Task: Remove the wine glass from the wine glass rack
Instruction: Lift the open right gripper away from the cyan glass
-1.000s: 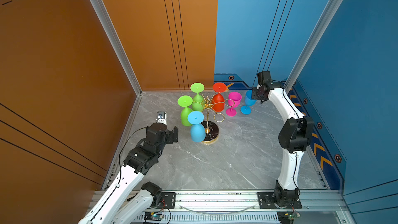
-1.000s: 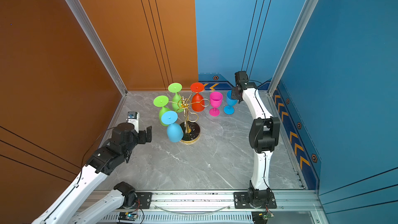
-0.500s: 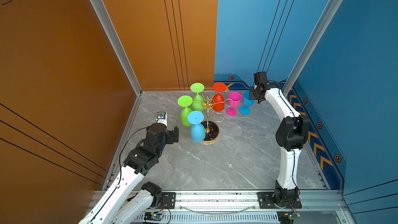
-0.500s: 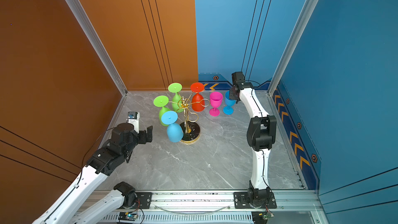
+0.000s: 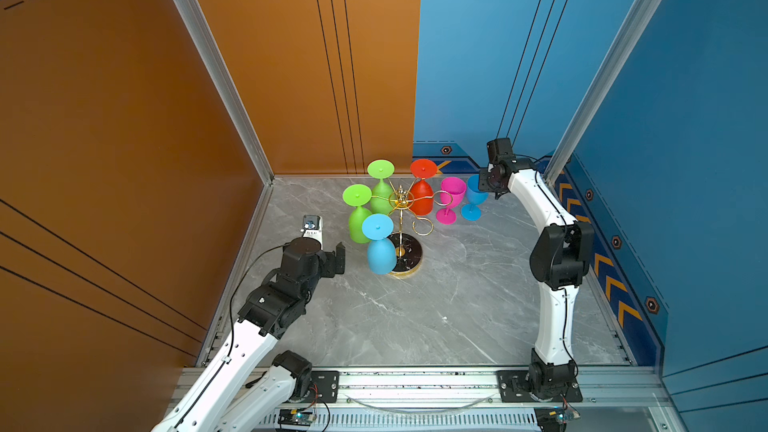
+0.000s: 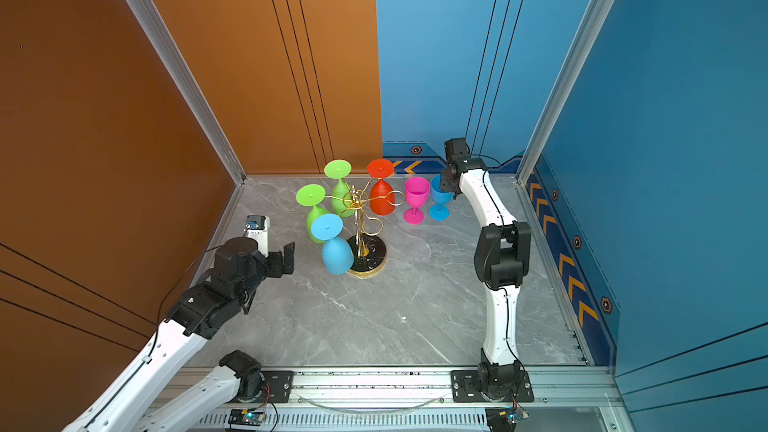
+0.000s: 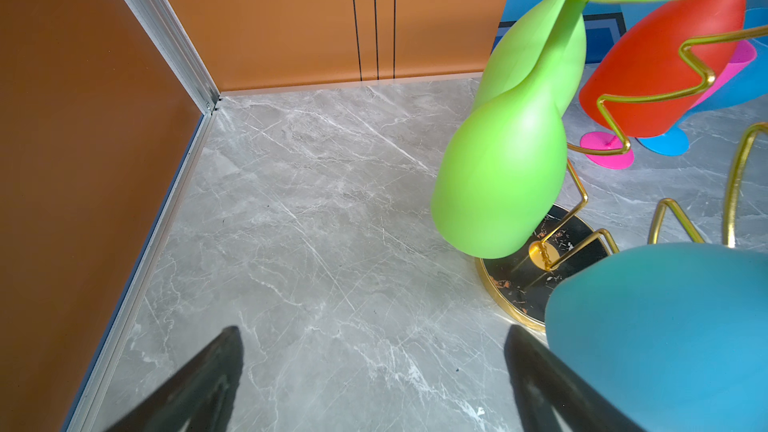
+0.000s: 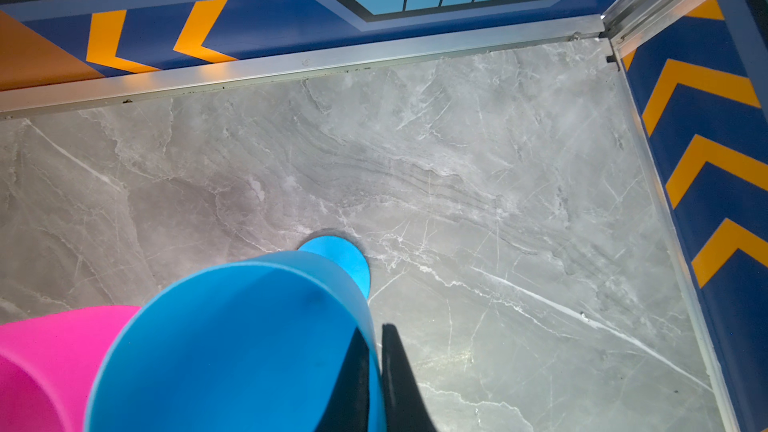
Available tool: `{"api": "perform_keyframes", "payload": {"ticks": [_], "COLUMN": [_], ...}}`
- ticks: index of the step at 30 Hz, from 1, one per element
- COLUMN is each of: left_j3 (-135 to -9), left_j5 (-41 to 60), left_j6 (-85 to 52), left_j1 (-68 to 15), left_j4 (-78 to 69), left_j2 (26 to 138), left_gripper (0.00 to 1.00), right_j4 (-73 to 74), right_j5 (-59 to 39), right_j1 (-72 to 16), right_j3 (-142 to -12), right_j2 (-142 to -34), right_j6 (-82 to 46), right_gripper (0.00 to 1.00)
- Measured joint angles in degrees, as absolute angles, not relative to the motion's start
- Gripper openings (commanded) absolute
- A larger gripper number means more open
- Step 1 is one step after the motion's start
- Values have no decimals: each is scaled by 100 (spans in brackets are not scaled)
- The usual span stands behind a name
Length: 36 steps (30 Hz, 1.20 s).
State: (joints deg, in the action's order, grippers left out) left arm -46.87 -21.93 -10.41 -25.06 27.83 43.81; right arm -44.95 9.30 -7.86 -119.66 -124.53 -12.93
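Beside the wine glass rack (image 5: 401, 201), the right gripper (image 8: 372, 332) pinches the standing blue wine glass (image 5: 473, 195) by its rim, probably to release it upright. The left gripper (image 7: 372, 330), jaws wide, faces the hanging blue wine glass (image 5: 380, 253).

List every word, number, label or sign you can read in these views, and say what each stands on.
Readable words or numbers: none.
Dark print on the white left wrist camera housing: too small to read.
Orange chevrons and hexagon emblems on the blue wall band: signs only, no lettering.
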Motion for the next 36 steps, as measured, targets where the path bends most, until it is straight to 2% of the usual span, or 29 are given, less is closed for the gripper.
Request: {"api": "perform_keyframes", "payload": {"ticks": [6, 16, 26, 31, 36], "left_j3": [-4687, -4687, -4687, -4687, -4687], "left_j5": [-2178, -2178, -2176, -2178, -2178], "left_j6": [-1041, -1041, -1044, -1044, -1044], "left_j1": [-2506, -2506, -2506, -2506, -2506], "left_j4": [2781, 2779, 2779, 2779, 2779], "left_j2": [4370, 4351, 4351, 4351, 4351], "left_gripper": [98, 98, 98, 98, 98], "right_j4": [-4523, -4598, -4707, -4757, -4711], "right_j5": [930, 928, 930, 928, 910], "right_j1": [-788, -790, -799, -816, -862], "right_j3": [-11972, -12001, -12079, -12077, -11876], "right_j2": [-12453, -12453, -12344, -11904, -11045], "right_j6": [-1299, -1310, -1214, -1094, -1011], "right_gripper": [21, 25, 62, 70, 82]}}
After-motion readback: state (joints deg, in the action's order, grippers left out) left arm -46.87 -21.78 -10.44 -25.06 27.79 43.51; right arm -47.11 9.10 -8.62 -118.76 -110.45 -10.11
